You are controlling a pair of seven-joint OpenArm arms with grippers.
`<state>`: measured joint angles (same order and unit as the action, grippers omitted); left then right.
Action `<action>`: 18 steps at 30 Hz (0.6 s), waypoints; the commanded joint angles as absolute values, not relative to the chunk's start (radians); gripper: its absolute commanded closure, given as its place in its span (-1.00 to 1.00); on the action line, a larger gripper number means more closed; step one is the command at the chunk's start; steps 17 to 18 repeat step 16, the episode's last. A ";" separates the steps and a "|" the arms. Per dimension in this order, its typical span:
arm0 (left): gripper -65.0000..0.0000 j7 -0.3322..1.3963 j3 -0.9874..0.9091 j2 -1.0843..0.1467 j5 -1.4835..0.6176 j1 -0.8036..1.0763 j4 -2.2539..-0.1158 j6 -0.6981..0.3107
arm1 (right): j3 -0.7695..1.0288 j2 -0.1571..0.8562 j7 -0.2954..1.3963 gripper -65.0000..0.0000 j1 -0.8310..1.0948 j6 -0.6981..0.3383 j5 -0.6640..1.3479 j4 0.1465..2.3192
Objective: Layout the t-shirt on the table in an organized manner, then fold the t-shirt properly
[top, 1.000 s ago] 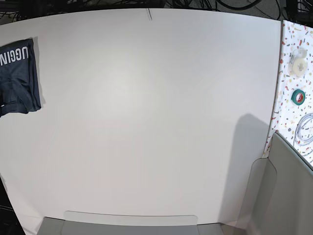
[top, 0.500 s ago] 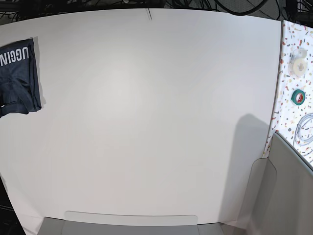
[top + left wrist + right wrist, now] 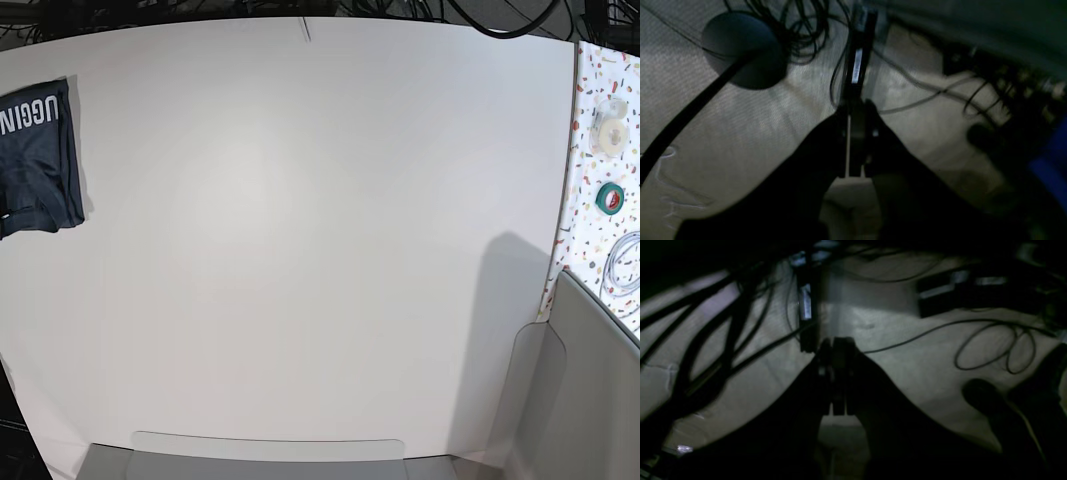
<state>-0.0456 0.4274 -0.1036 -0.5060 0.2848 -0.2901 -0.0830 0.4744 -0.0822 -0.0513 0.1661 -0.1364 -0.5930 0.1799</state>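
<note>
The dark navy t-shirt (image 3: 35, 160) lies folded in a small bundle at the far left edge of the white table (image 3: 300, 250), with white lettering showing on top. Neither gripper shows in the base view. In the left wrist view my left gripper (image 3: 856, 110) is a dark shape with its jaws together and nothing between them, above a grey floor with cables. In the right wrist view my right gripper (image 3: 836, 343) is likewise shut and empty over the floor. Both are away from the shirt.
A speckled strip (image 3: 600, 60) runs along the table's right side with a white round item (image 3: 609, 128), a green tape roll (image 3: 609, 198) and a coiled white cable (image 3: 625, 262). A grey panel (image 3: 590, 400) stands at the lower right. A black round stand base (image 3: 740, 50) and loose cables (image 3: 990, 346) lie on the floor.
</note>
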 commanded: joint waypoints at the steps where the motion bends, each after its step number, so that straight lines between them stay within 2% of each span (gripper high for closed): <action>1: 1.00 -0.051 0.438 -0.128 -0.504 0.274 -0.283 -0.082 | 0.473 -0.096 -0.067 1.00 0.157 -0.137 -0.593 0.182; 7: 1.00 -0.061 0.441 -0.137 -0.507 0.242 -0.272 -0.084 | 0.472 -0.143 -0.117 1.00 0.127 -0.136 -0.591 0.182; 18: 1.00 -0.076 0.438 -0.133 -0.507 0.208 -0.268 -0.084 | 0.481 -0.145 -0.159 1.00 0.107 -0.131 -0.582 0.186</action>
